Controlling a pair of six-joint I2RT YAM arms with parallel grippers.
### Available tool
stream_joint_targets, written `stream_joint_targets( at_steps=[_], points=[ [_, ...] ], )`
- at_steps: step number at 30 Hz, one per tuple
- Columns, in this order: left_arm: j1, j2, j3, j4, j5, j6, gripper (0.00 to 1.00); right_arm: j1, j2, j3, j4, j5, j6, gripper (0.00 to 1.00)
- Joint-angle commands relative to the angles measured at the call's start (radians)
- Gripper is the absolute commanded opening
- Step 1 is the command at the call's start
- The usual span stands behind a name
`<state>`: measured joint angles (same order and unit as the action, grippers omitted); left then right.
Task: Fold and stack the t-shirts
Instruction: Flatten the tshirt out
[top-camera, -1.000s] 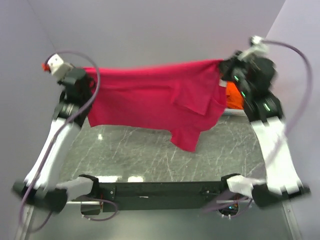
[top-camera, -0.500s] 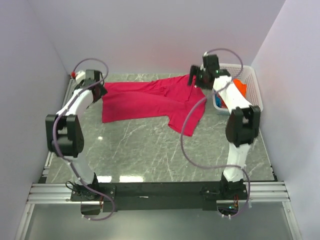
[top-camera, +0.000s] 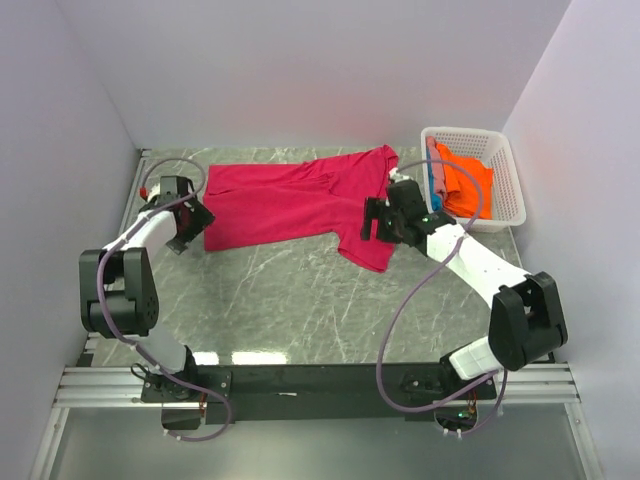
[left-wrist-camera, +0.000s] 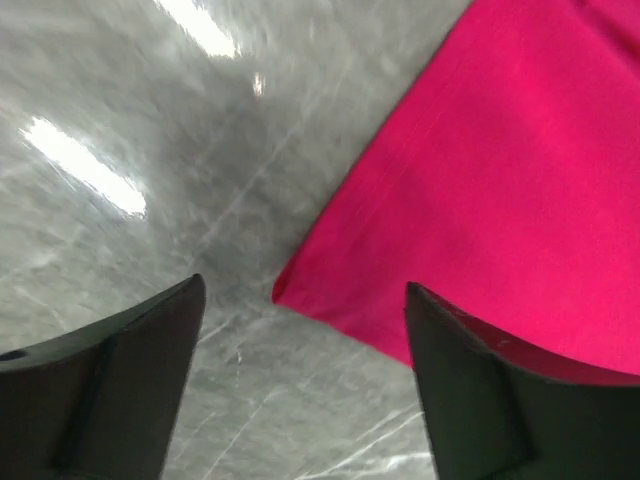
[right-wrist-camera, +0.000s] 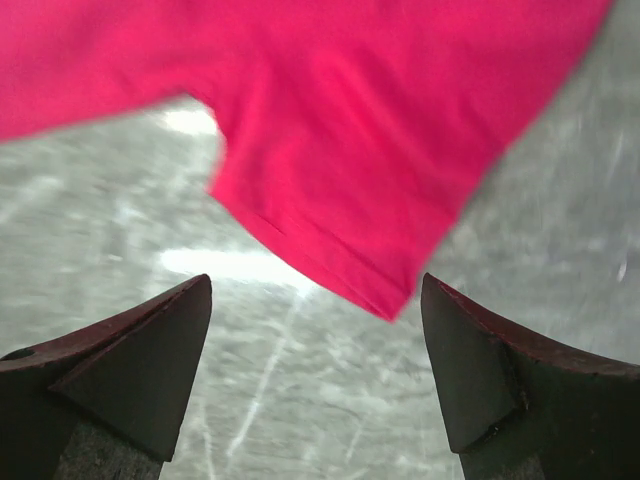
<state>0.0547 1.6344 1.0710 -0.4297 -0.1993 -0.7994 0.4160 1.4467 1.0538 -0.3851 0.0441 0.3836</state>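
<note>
A crimson-pink t-shirt (top-camera: 290, 195) lies spread on the marble table, one sleeve (top-camera: 368, 248) pointing toward the near side. My left gripper (top-camera: 188, 224) hovers open just off the shirt's left near corner (left-wrist-camera: 285, 292), which shows between its fingers (left-wrist-camera: 150, 340) in the left wrist view. My right gripper (top-camera: 370, 220) is open above the sleeve, whose hem (right-wrist-camera: 330, 270) sits just ahead of the open right gripper (right-wrist-camera: 316, 285). Neither holds cloth. An orange t-shirt (top-camera: 466, 178) and a strip of blue-teal t-shirt (top-camera: 433, 183) lie in the basket.
A white lattice basket (top-camera: 507, 178) stands at the back right against the wall. Grey marble table (top-camera: 300, 300) extends in front of the shirt to the arms' base rail (top-camera: 320, 382). Walls close in on the left, back and right.
A second ago both grippers held the crimson-pink shirt stretched up between them. It now lies on the table, both grippers have opened and let go, and the right arm has drawn back over the sleeve.
</note>
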Motion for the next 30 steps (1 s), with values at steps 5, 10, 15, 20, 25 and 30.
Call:
stream_joint_targets(
  at_steps=[5,10,15,20,25,30],
  points=[
    [-0.009,0.088,-0.040,0.066,0.138,-0.027,0.67,-0.006,0.017,-0.074,0.063,0.059,0.075,0.91],
    [-0.049,0.139,-0.043,0.005,0.098,-0.044,0.52,-0.005,0.046,-0.054,0.025,0.120,0.106,0.89],
    [-0.079,0.168,-0.056,-0.010,0.057,-0.075,0.29,-0.005,0.053,-0.054,0.015,0.123,0.110,0.89],
    [-0.079,0.200,-0.020,-0.038,0.031,-0.084,0.01,-0.005,0.043,-0.064,0.000,0.120,0.109,0.88],
    [-0.079,0.164,-0.028,-0.041,-0.006,-0.086,0.01,0.017,0.014,-0.103,-0.014,0.094,0.095,0.87],
    [-0.078,0.110,-0.049,-0.026,-0.025,-0.078,0.01,0.070,0.012,-0.098,-0.043,0.122,0.100,0.87]
  ],
)
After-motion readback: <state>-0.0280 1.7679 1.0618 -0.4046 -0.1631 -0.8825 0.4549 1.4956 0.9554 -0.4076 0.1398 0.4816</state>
